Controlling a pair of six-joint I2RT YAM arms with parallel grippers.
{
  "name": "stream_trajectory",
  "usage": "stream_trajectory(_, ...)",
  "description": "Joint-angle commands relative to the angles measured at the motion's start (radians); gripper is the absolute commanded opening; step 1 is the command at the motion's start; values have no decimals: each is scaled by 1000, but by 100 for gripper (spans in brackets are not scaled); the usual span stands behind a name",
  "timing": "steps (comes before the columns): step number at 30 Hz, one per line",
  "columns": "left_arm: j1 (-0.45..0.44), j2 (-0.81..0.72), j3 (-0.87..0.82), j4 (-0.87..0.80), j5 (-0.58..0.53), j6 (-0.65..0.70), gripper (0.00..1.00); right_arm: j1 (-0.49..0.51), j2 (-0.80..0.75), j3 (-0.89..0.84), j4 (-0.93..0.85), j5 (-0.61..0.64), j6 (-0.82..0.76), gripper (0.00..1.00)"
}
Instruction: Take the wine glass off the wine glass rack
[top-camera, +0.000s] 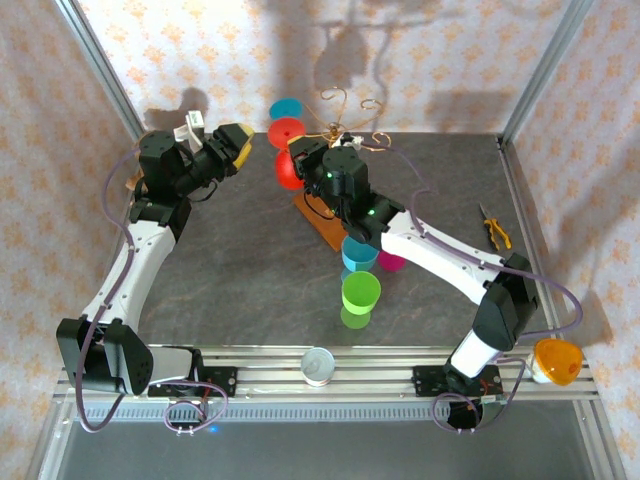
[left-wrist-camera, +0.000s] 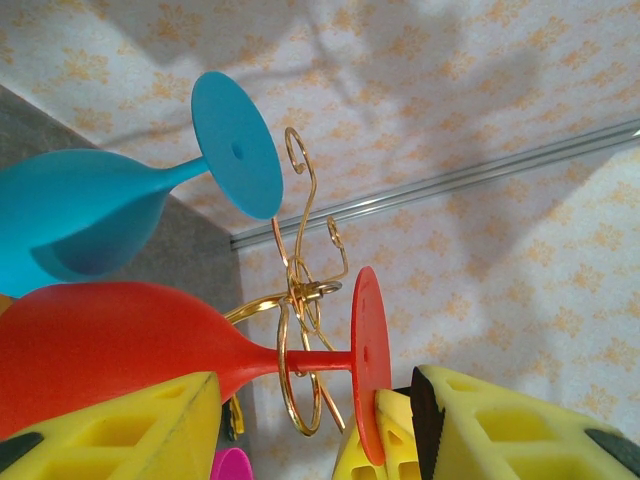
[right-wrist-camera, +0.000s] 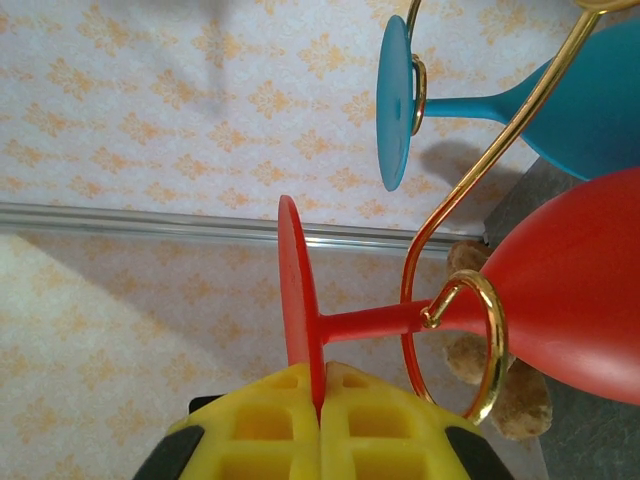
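The red plastic wine glass (right-wrist-camera: 560, 290) hangs bowl down on the thin gold wire rack (left-wrist-camera: 300, 292), which stands at the middle of the far edge of the worktop (top-camera: 240, 260). Its stem passes through a curled gold loop, and the round red foot (right-wrist-camera: 298, 300) lies on the outer side of that loop.

The right gripper (right-wrist-camera: 320, 420) is clenched on the rim of this foot, so the yellow fingers pinch only a thin edge. I think this hold can slip or turn, so the pull should be slow and straight. The stem should travel along the open way of the curl and should not be forced against the wire. The foot should be kept flat, without twisting.

A blue wine glass (left-wrist-camera: 90, 215) hangs just beside it on another arm, so the path should go away from it. The rack looks light and may tip.

The left gripper (top-camera: 238, 146) is near, with its jaws apart, grasping nothing.
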Motion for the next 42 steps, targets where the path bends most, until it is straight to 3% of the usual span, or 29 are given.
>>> stream_trajectory(1,6,-19,-3,53,23,-4,52,-11,2,13,23,26,33,0)
stream_trajectory(21,8,-22,-6,82,26,-22,52,-11,15,148,-196,80,57,0)
stream_trajectory(42,8,-26,-19,85,23,-23,52,-8,-29,103,-205,114,92,0)
